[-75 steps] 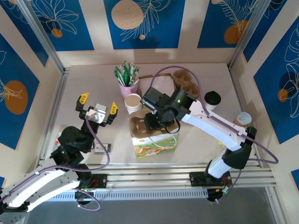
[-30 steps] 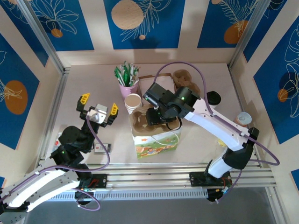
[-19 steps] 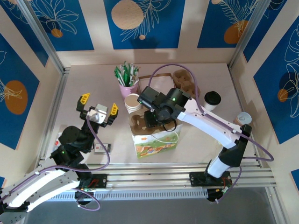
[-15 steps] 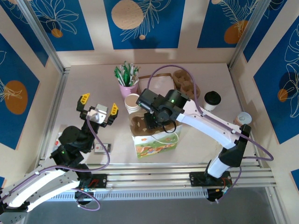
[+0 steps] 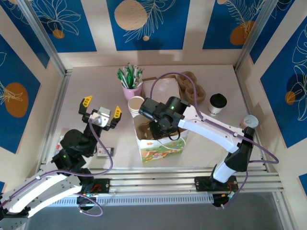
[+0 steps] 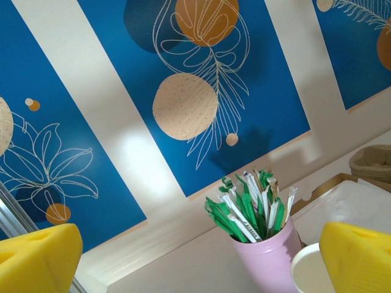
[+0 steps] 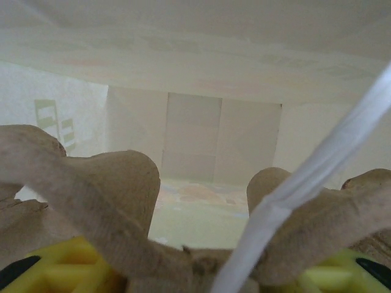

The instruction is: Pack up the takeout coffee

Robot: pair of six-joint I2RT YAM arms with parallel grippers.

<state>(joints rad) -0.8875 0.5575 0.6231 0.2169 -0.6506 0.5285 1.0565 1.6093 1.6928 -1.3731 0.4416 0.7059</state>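
Observation:
The takeout coffee (image 5: 218, 102), a cream cup with a black lid, stands at the right back of the table, apart from both arms. My right gripper (image 5: 160, 130) reaches down into the open printed paper bag (image 5: 164, 148). In the right wrist view the right gripper (image 7: 200, 276) has its yellow fingers (image 7: 66, 270) shut on a brown pulp cup carrier (image 7: 104, 183) inside the bag, with the bag's white handle (image 7: 305, 189) crossing in front. My left gripper (image 5: 100, 108) hovers open and holds nothing, left of the bag; in its wrist view the left gripper (image 6: 195, 264) faces the back wall.
A pink cup of green-white sticks (image 5: 130, 89) (image 6: 264, 256) and a stack of lidless cream cups (image 5: 136, 105) (image 6: 310, 272) stand behind the bag. Flat white bags (image 5: 163, 87) and more brown carriers (image 5: 193, 85) lie at the back. Another cup (image 5: 250, 121) sits at the right edge.
My right wrist has sunk lower into the bag with the carrier; the bag mouth has nudged slightly. The left arm and the coffee have not moved.

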